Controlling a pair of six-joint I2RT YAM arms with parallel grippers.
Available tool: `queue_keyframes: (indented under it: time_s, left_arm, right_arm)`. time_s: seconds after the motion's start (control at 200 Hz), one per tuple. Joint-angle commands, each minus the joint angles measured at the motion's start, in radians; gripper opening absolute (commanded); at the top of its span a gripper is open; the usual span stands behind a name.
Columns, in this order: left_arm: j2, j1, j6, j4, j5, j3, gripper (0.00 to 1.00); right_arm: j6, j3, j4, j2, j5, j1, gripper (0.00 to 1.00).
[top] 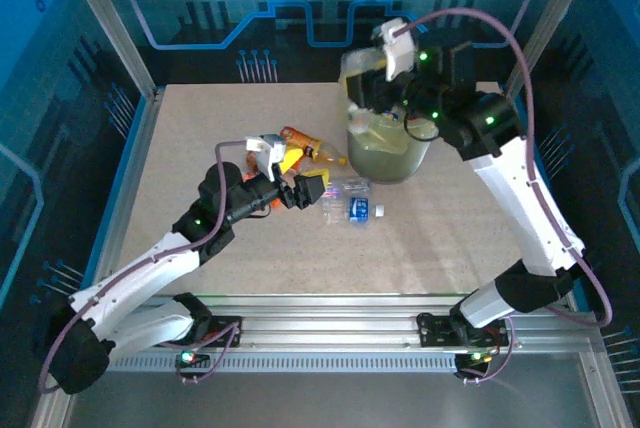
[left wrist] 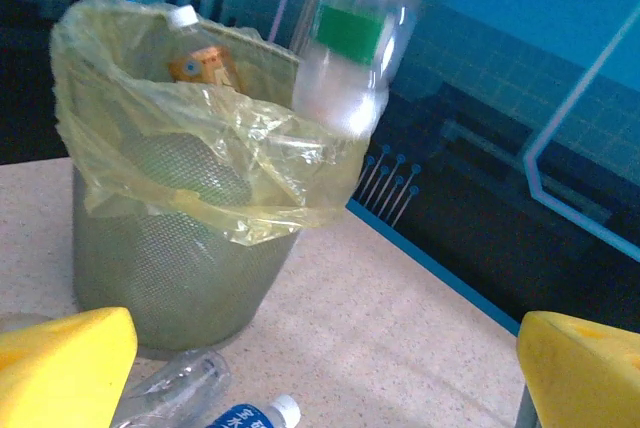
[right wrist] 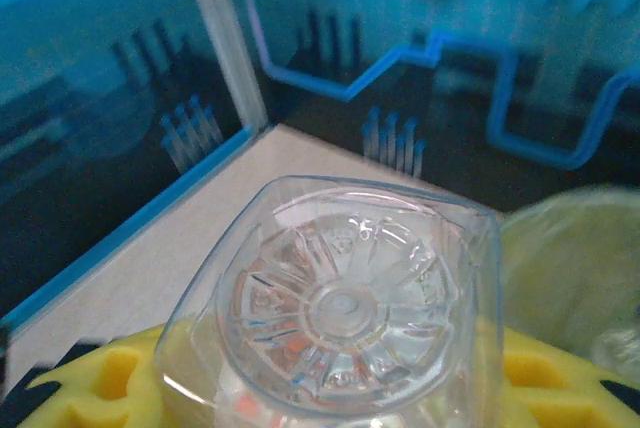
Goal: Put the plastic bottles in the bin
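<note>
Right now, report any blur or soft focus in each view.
Left wrist: the green-labelled bottle above the bin is smeared, the bin sharp. Right wrist: the clear bottle is crisp, the backdrop soft. Top external: blue-tinted, fairly sharp.

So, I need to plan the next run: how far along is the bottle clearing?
Partly done. At least one white-capped bottle already lies in the bin. The right gripper holds a clear bottle up at the bin's rim; the left gripper is open and empty. Left on the table: a blue-labelled bottle and an orange bottle, at least.
</note>
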Motion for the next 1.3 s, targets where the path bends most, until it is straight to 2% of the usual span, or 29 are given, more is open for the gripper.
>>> queue_keyframes:
  time_s: [0.0, 0.185, 0.33, 0.57, 0.89, 1.011, 1.191, 1.291]
  left_arm:
    - [-0.034, -0.003, 0.024, -0.006, -0.072, -0.025, 0.99]
    - [-0.058, -0.002, 0.011, -0.027, -0.130, -0.047, 0.99]
    - [-0.072, 0.000, 0.006, -0.061, -0.174, -0.053, 0.99]
    - [-0.081, 0.015, -0.014, -0.103, -0.215, -0.065, 0.99]
    - [-0.081, 0.031, -0.037, -0.130, -0.231, -0.077, 0.99]
    - [-0.080, 0.038, -0.046, -0.139, -0.236, -0.080, 0.99]
    - [-0.081, 0.050, -0.062, -0.154, -0.236, -0.084, 0.99]
    - [-0.081, 0.054, -0.064, -0.164, -0.235, -0.084, 0.99]
  right_arm:
    - [-0.121, 0.131, -0.100, 0.079, 0.100, -0.042, 0.42]
    - [-0.185, 0.430, -0.224, 0.278, 0.196, -0.115, 0.42]
    - [-0.221, 0.579, -0.312, 0.421, 0.250, -0.140, 0.42]
    - [-0.244, 0.512, -0.313, 0.489, 0.324, -0.150, 0.43]
    - [-0.229, 0.493, -0.391, 0.576, 0.314, -0.176, 0.45]
    - [-0.212, 0.499, -0.424, 0.615, 0.276, -0.176, 0.46]
    - [-0.193, 0.500, -0.459, 0.679, 0.243, -0.173, 0.56]
    - [-0.189, 0.501, -0.470, 0.708, 0.215, -0.167, 0.66]
